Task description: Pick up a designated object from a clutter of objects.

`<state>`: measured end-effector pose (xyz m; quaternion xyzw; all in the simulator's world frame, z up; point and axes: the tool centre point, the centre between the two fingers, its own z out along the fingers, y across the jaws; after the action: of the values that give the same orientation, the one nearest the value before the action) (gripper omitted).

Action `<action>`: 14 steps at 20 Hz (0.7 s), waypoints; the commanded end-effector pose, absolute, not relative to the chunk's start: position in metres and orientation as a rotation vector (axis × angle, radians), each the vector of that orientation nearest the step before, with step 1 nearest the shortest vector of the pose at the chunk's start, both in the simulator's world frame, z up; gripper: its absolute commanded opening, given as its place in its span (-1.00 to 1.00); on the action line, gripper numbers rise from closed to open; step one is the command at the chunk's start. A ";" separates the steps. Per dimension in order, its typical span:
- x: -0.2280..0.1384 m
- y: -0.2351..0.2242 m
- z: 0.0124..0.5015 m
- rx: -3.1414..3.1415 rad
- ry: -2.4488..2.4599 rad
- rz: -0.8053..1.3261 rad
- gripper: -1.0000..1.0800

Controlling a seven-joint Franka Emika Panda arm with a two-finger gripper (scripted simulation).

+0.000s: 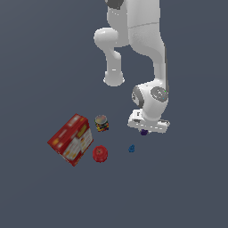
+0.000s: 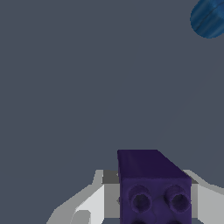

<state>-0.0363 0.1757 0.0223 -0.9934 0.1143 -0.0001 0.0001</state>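
White Franka arm reaches down over a flat dark grey floor (image 1: 44, 67), wrist pointing down. Gripper (image 1: 144, 132) sits low at the exterior view's centre-right, with the small dark purple studded block (image 1: 144, 132) poking out just under the white hand body.

Wrist view: the purple block (image 2: 153, 186) fills the space between the 2 white fingers (image 2: 89, 205), 1 finger on each side, 2 round stud holes visible on its near face. Jaws are closed onto the block, fingers touching its sides. Can't tell from either view whether the block is touching the floor or just above it.

Tiny blue piece (image 1: 132, 148) lies on the floor near the gripper, toward the exterior view's lower left of it, apart from the block. Same blue piece (image 2: 209, 17) shows at the edge of the wrist view, partly cut off.

Rest of the clutter is toward the exterior view's left, well apart from the gripper:
- large red cardboard box with yellow marks (image 1: 71, 139), tilted
- small colourful jar (image 1: 101, 123), upright, just beside the box's upper corner
- red round disc (image 1: 100, 153), just beside the box's lower right side

Arm's base link stands on the floor behind, at the top of the exterior view.
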 end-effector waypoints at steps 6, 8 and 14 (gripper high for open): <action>-0.036 0.174 0.024 -3.121 0.360 0.000 -1.00; -0.036 0.171 0.028 -3.121 0.360 0.000 -1.00; -0.037 0.155 0.048 -3.121 0.360 0.000 -1.00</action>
<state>-0.0375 0.1604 0.0418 -0.9935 0.1142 0.0004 -0.0001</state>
